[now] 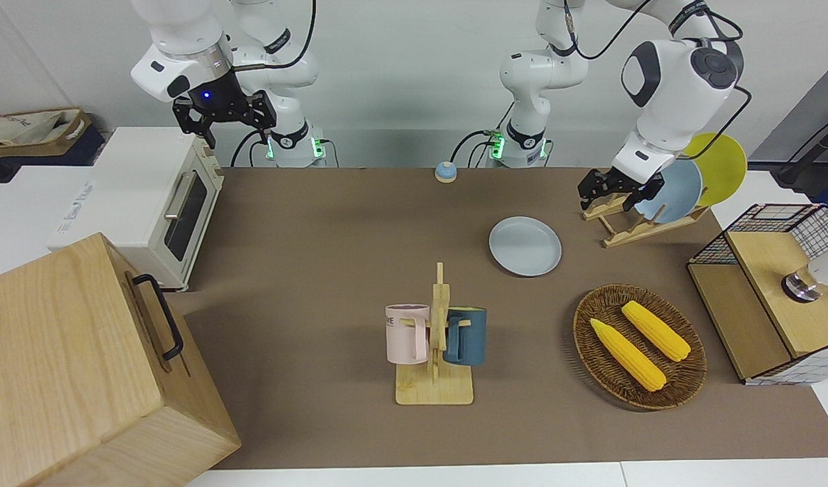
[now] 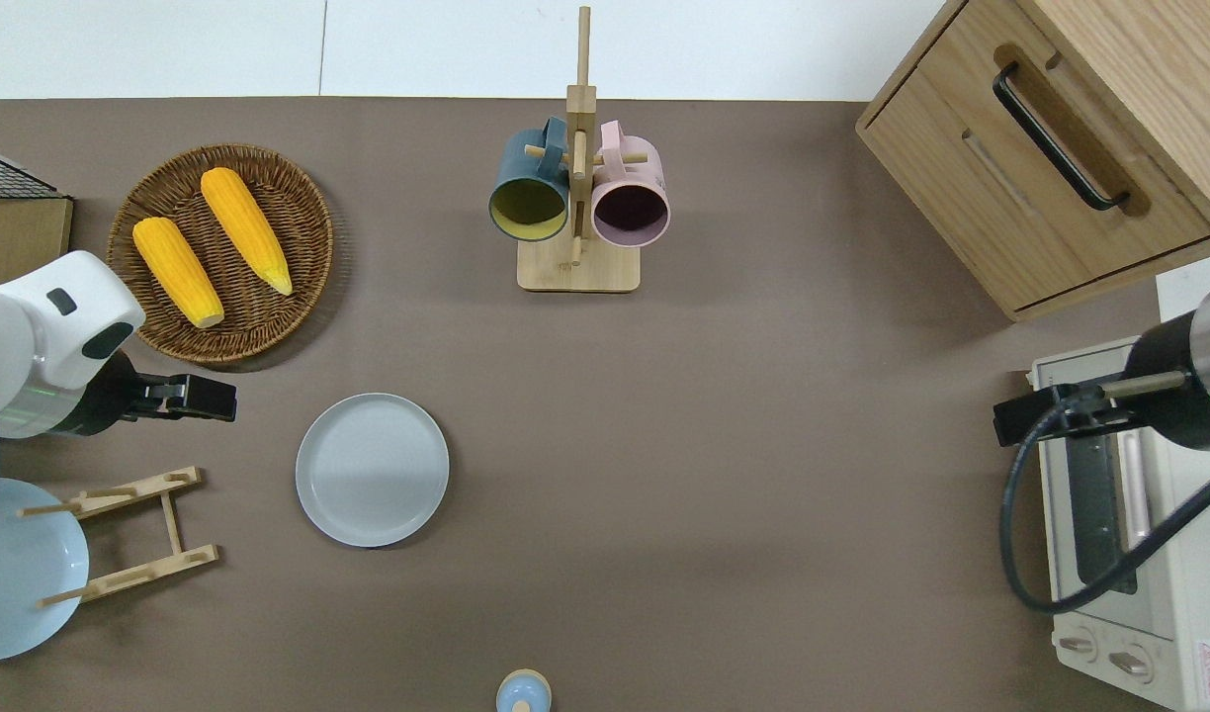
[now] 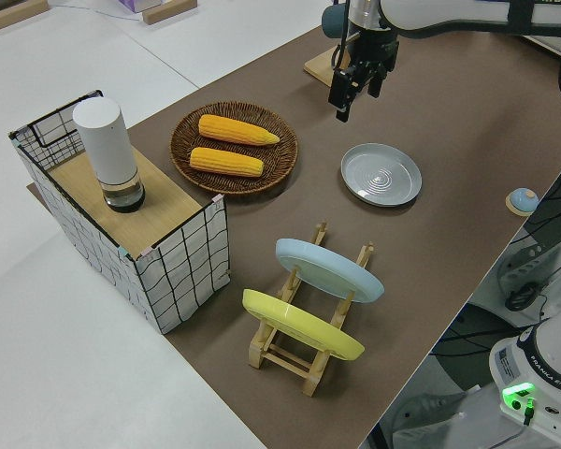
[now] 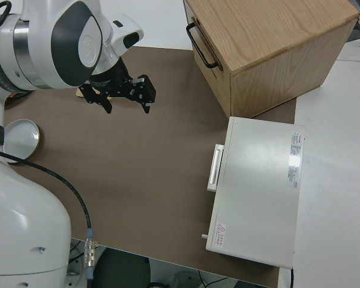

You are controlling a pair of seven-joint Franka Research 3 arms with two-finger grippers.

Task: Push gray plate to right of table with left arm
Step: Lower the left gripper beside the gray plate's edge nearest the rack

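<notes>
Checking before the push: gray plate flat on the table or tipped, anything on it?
Flat and empty: the gray plate lies rim-up on the table, nothing on it in the overhead or left side view.

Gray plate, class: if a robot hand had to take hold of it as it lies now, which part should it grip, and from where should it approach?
Probably the raised rim. The gray plate lies flat on the table, so only its edge offers a hold. Approach from above, tilted, at the edge toward the left hand, which hangs nearby.
</notes>
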